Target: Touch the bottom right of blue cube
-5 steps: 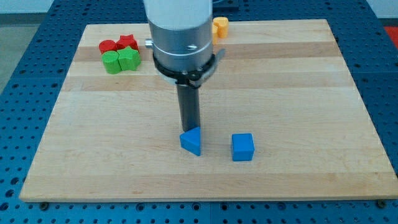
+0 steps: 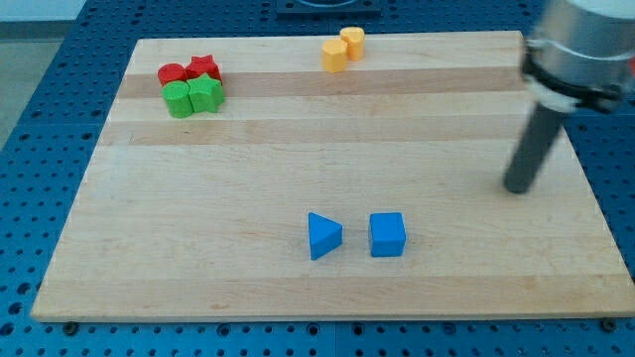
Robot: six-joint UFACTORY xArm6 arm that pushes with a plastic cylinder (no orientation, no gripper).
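The blue cube (image 2: 387,235) sits on the wooden board (image 2: 198,248) near the view's bottom, right of centre. A blue triangular block (image 2: 322,236) lies just left of it, with a small gap between them. My tip (image 2: 517,188) is on the board far to the right of the cube and a little above it, near the board's right edge. It touches no block.
Two red blocks (image 2: 189,70) and two green blocks (image 2: 193,97) cluster at the view's top left. Two orange-yellow blocks (image 2: 342,48) sit at the top centre. The board's right edge is close to my tip.
My tip has swung from just above the blue triangular block far to the right. The triangular block has shifted slightly right and turned. The cube has not moved.
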